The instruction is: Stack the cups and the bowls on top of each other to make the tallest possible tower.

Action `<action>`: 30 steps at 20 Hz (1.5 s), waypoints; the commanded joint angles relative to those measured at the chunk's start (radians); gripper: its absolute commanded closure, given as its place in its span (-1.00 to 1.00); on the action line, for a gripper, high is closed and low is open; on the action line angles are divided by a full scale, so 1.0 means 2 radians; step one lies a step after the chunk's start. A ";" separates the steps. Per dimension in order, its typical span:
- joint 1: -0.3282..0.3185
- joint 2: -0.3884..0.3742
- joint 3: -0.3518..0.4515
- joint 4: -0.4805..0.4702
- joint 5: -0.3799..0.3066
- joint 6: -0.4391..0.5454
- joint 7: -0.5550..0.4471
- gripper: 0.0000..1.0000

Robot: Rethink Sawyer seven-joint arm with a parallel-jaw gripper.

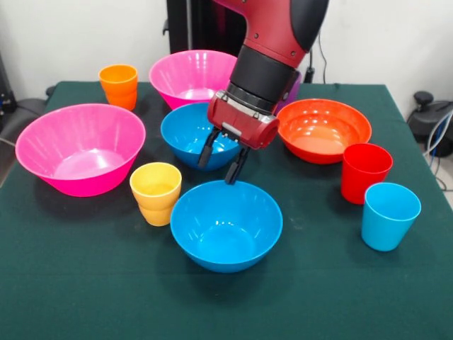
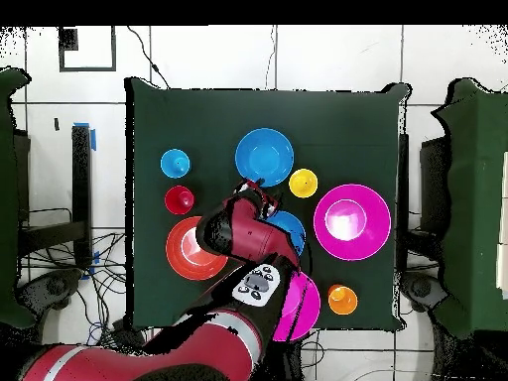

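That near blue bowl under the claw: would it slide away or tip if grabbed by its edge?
The blue bowl looks like thin glossy plastic, so probably light and slippery to pinch. Its wide mouth over a smaller base suggests it might rock if pressed on one rim. The green cloth may keep it from sliding.

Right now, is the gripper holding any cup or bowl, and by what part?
Nothing is held. The gripper hangs open with nothing between its fingers, above the gap between the two medium blue glossy plastic bowls.
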 commanded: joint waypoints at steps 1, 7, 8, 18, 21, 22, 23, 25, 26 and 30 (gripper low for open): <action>-0.004 0.015 0.053 0.006 -0.032 0.053 0.030 -1.00; 0.013 0.022 0.022 0.002 -0.024 0.056 0.031 -1.00; 0.013 0.023 0.019 0.002 -0.025 0.054 0.030 -1.00; -0.007 0.024 0.020 -0.005 -0.046 0.037 0.017 -1.00; -0.011 0.024 0.023 -0.008 -0.051 0.038 0.017 -1.00; -0.013 0.025 0.024 -0.009 -0.054 0.036 0.017 -1.00; -0.017 0.026 0.026 -0.011 -0.057 0.035 0.016 -1.00; -0.025 0.028 0.031 -0.015 -0.064 0.031 0.015 -1.00; -0.028 0.030 0.033 -0.016 -0.067 0.027 0.016 -1.00; -0.036 0.037 0.034 -0.024 -0.075 0.019 0.017 -1.00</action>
